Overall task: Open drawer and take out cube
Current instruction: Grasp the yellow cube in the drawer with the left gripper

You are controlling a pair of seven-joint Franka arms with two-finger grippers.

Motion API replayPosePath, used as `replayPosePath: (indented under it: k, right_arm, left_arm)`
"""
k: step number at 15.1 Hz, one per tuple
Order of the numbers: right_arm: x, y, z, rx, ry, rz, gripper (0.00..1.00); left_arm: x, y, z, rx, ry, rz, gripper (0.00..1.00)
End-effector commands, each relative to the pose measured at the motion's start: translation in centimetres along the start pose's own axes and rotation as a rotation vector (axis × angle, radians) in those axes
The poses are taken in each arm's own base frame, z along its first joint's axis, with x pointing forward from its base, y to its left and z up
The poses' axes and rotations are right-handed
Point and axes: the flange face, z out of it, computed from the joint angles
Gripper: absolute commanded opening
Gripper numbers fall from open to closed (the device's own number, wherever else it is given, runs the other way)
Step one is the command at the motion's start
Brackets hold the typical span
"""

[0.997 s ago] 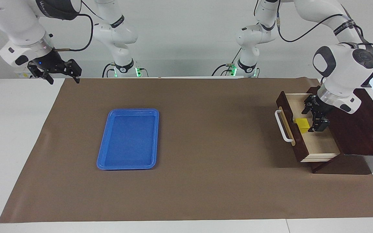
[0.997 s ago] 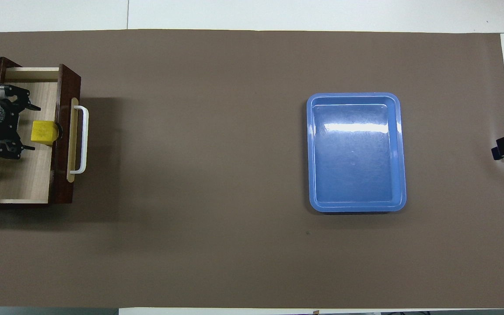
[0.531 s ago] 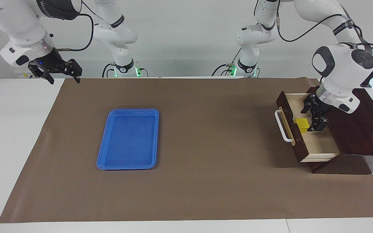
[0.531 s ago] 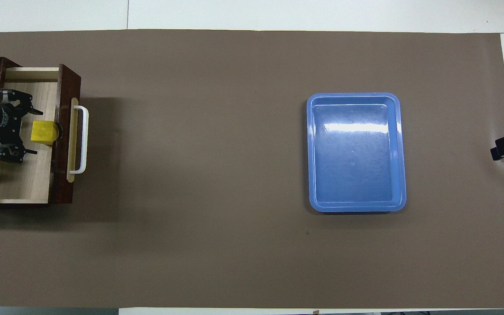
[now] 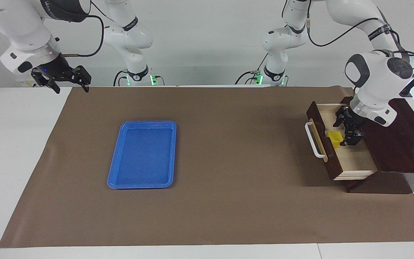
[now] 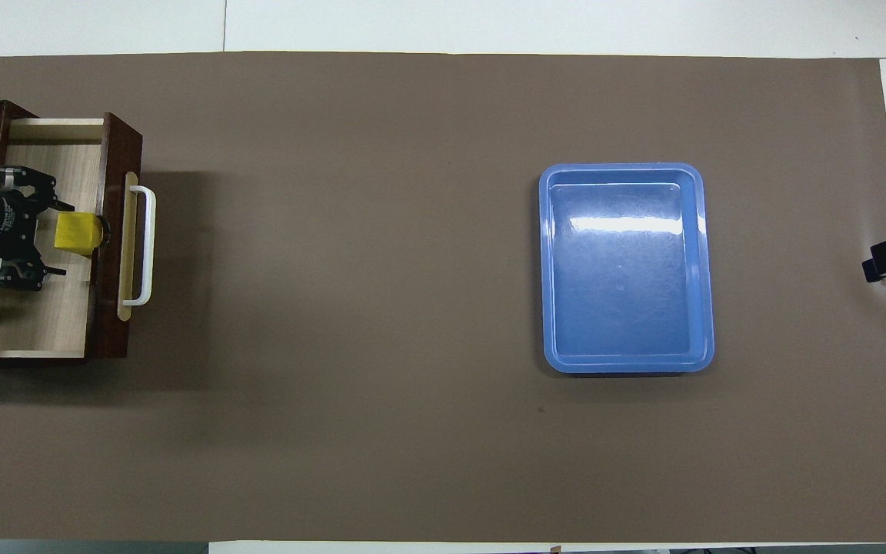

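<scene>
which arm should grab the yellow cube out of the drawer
Left. The left gripper is already down in the open drawer beside the cube; the right gripper waits over the table's other end.

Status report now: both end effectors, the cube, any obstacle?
Left end effector open, in drawer beside cube. Right end effector open, waiting over table edge. Cube not gripped. No obstacle.

Brown mat point(image 5: 228, 162) covers white table point(image 5: 13, 144); pale wall point(image 5: 199, 43).
</scene>
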Motion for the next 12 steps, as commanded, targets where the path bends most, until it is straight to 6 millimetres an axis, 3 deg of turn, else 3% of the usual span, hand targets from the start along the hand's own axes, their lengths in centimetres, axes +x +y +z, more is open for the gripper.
replayPosePath:
  k: [1,4,6,8,9,10,11,12]
  right_arm:
    - [-0.45,-0.21,-0.02,0.001,-0.001,-0.011,1.0]
    - [-0.43,-0.06,-0.05,0.002,0.004,-0.007,1.0]
    - [-0.45,0.19,-0.06,0.003,0.005,-0.002,1.0]
    - [-0.41,0.26,-0.09,0.017,0.012,0.006,1.0]
    - [-0.26,0.36,-0.15,0.037,0.029,0.021,1.0]
    - [-0.18,0.44,0.0,0.053,0.034,0.053,1.0]
    - [-0.17,0.41,0.17,0.069,0.033,0.102,1.0]
    - [-0.1,0.27,0.4,0.096,0.03,0.162,1.0]
  left_arm:
    - [0.08,-1.13,-0.28,-0.018,0.025,-0.006,0.88]
    - [-0.1,-1.1,-0.18,-0.019,0.025,-0.006,0.86]
    - [-0.1,-1.1,-0.18,-0.019,0.025,-0.008,0.77]
    - [-0.08,-1.01,-0.26,-0.028,0.027,-0.012,0.59]
    - [-0.07,-0.96,-0.34,-0.031,0.027,-0.015,0.4]
    - [-0.06,-0.92,-0.33,-0.031,0.027,-0.011,0.11]
    - [-0.05,-0.91,-0.43,-0.03,0.027,-0.009,0.0]
    - [-0.11,-0.82,-0.62,-0.027,0.027,-0.003,0.0]
